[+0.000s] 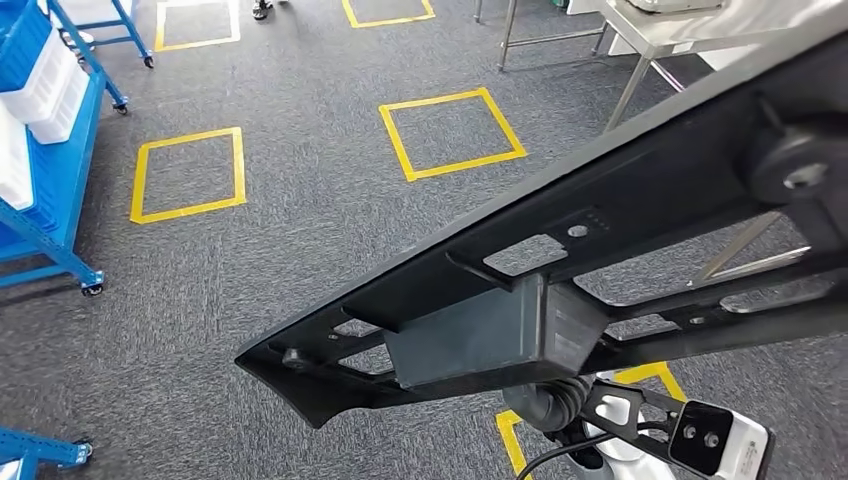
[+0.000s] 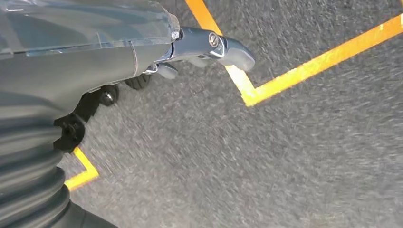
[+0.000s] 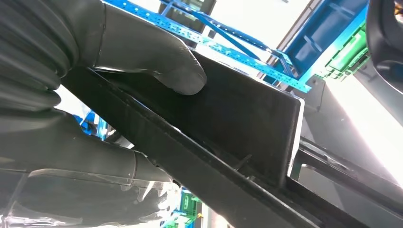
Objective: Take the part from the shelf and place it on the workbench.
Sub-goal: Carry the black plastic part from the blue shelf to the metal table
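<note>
A grey carpeted floor (image 1: 300, 200) marked with yellow tape squares (image 1: 452, 133) is shown from the head view, with a blue wheeled shelf (image 1: 45, 190) at the left edge and a metal-legged workbench (image 1: 660, 40) at the upper right. The part (image 1: 560, 280), a long black moulded frame with cut-out windows and a boxed block near its middle, is carried clear of the shelf, slanting across the lower right of the view above the floor.

It is judged stiff, smooth-faced and fairly light for its length; being long, it is likely to swing, so a hold near the central block is best.

The right hand (image 3: 119, 85) is seen clamped on that block, thumb pressed on its flat face.

The left hand (image 2: 190, 52) hangs over the carpet with nothing in it; how far its fingers are spread cannot be told.
</note>
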### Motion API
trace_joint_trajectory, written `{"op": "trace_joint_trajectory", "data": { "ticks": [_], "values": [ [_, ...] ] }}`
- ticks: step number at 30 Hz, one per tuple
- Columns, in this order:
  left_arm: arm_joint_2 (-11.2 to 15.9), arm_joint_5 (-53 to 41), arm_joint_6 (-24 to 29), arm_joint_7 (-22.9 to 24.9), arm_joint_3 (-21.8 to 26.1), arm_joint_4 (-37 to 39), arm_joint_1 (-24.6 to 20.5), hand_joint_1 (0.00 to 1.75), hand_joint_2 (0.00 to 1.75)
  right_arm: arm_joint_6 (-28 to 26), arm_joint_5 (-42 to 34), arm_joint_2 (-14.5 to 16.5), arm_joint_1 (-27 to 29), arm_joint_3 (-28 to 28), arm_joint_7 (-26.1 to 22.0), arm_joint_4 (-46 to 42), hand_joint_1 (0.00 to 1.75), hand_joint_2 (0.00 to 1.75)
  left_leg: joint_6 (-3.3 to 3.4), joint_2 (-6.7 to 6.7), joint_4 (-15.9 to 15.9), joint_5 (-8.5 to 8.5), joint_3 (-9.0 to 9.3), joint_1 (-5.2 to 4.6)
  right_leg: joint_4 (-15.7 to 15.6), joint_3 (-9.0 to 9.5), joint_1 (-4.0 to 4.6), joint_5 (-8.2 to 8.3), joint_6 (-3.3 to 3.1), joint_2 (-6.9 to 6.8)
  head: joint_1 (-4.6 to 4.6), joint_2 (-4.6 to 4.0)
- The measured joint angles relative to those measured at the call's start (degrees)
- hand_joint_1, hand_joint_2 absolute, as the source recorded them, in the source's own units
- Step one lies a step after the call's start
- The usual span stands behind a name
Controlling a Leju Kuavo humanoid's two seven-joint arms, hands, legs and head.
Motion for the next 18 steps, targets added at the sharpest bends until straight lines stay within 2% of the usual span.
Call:
{"op": "trace_joint_trajectory", "data": {
  "ticks": [1, 3, 4, 5, 6, 7, 8, 9, 11, 12, 14, 15, 16, 18],
  "values": [
    [0.0, 0.0, 0.0, 0.0, 0.1, 0.0, 0.0, 0.00, 1.75, 0.2, -0.3, 0.0, 0.0, -0.1, -0.1, 0.1, 1.75, 1.75, 0.45, 0.70, -0.3, 0.17, 0.12, 0.02, 1.6, -0.75, 0.07, -1.04, 0.24, -1.45, 0.00, 0.00],
    [0.0, 0.0, 0.0, 0.0, 0.2, 0.0, 0.1, 0.00, 1.75, 0.6, -0.9, 0.0, 0.1, -0.2, -0.2, 0.4, 1.75, 1.75, 1.02, 2.13, -0.6, 0.27, 0.21, -0.18, 7.9, -3.76, 0.08, -4.44, 0.63, -4.79, 0.01, 0.00],
    [0.0, 0.0, 0.0, 0.0, 0.3, 0.0, 0.3, 0.00, 1.75, 0.7, -1.1, 0.0, 0.2, -0.3, -0.3, 0.6, 1.75, 1.75, 1.20, 2.90, -0.6, 0.22, 0.18, -0.30, 11.4, -5.51, -0.05, -5.91, 0.81, -5.47, 0.00, 0.00],
    [0.0, 0.0, 0.0, 0.0, 0.4, 0.0, 0.4, 0.00, 1.75, 0.7, -1.3, 0.0, 0.4, -0.3, -0.3, 0.7, 1.75, 1.75, 1.24, 3.67, -0.6, 0.17, 0.17, -0.39, 13.9, -6.72, -0.19, -6.60, 0.95, -5.79, 0.00, 0.00],
    [0.0, 0.0, 0.0, 0.0, 0.5, 0.0, 0.5, 0.00, 1.75, 0.7, -1.3, 0.0, 0.6, -0.3, -0.4, 0.9, 1.75, 1.75, 1.24, 4.43, -0.6, 0.11, 0.17, -0.43, 14.3, -6.93, -0.30, -6.21, 1.04, -5.99, 0.00, 0.00],
    [0.0, 0.0, 0.0, 0.0, 0.6, 0.0, 0.5, 0.00, 1.75, 0.7, -1.3, 0.0, 0.7, -0.4, -0.5, 1.0, 1.75, 1.75, 1.18, 5.14, -0.6, 0.04, 0.22, -0.45, 12.7, -6.03, -0.37, -4.90, 1.08, -6.28, 0.00, 0.00],
    [0.0, 0.0, 0.0, 0.0, 0.6, 0.0, 0.5, 0.00, 1.75, 0.7, -1.3, 0.0, 0.8, -0.4, -0.6, 1.1, 1.75, 1.75, 1.07, 5.77, -0.6, -0.05, 0.33, -0.46, 9.2, -4.13, -0.38, -3.06, 1.02, -6.96, 0.00, 0.00],
    [0.0, 0.0, 0.0, 0.0, 0.7, 0.0, 0.5, 0.00, 1.75, 0.7, -1.1, 0.0, 0.9, -0.4, -0.7, 1.2, 1.75, 1.75, 0.88, 6.35, -0.6, -0.18, 0.49, -0.52, 5.1, -1.91, -0.22, -1.60, 0.86, -8.35, 0.01, 0.00],
    [0.0, 0.0, 0.0, 0.0, 0.8, 0.0, 0.5, 0.00, 1.75, 0.7, -0.7, 0.1, 1.0, -0.5, -0.9, 1.2, 1.75, 1.75, 0.33, 7.32, -0.5, -0.49, 0.77, -0.76, -0.3, 0.95, 0.32, -0.18, 0.21, -10.22, 0.01, 0.00],
    [0.0, 0.0, 0.0, 0.0, 0.8, 0.0, 0.5, 0.00, 1.75, 0.7, -0.5, 0.2, 1.2, -0.7, -0.9, 1.2, 1.75, 1.75, 0.02, 7.85, -0.5, -0.61, 0.89, -0.87, -1.2, 1.28, 0.60, -0.23, -0.12, -10.41, 0.01, 0.00],
    [-0.1, 0.0, 0.1, 0.0, 0.9, 0.0, 0.4, 0.00, 1.75, 0.8, -0.4, 0.3, 1.6, -1.1, -1.0, 1.2, 1.75, 1.75, -0.58, 8.83, -0.5, -0.86, 1.12, -0.88, -1.5, 1.25, 0.64, 0.05, -0.78, -9.04, 0.00, 0.00],
    [-0.1, 0.0, 0.1, 0.1, 1.0, 0.0, 0.4, 0.00, 1.75, 0.8, -0.4, 0.4, 1.7, -1.3, -1.0, 1.2, 1.75, 1.75, -0.88, 8.31, -0.1, -1.30, 1.13, -0.75, -1.8, 1.38, 0.52, 0.22, -1.11, -8.40, 0.00, 0.00],
    [-0.1, 0.0, 0.1, 0.1, 1.0, 0.0, 0.4, 0.00, 1.75, 0.9, -0.5, 0.5, 1.8, -1.5, -1.0, 1.2, 1.75, 1.75, -1.14, 7.20, 1.1, -2.25, 0.71, -0.60, -2.1, 1.53, 0.36, 0.43, -1.47, -7.81, -0.01, 0.00],
    [-0.1, 0.0, 0.3, 0.3, 1.0, 0.0, 0.6, 0.00, 1.75, 1.3, -0.5, 1.0, 1.9, -1.7, -1.0, 1.4, 1.75, 1.75, -1.54, 4.14, 7.0, -5.52, -1.83, -0.35, -2.3, 1.69, 0.23, 0.62, -1.93, -6.57, -0.01, 0.00]
  ]
}}
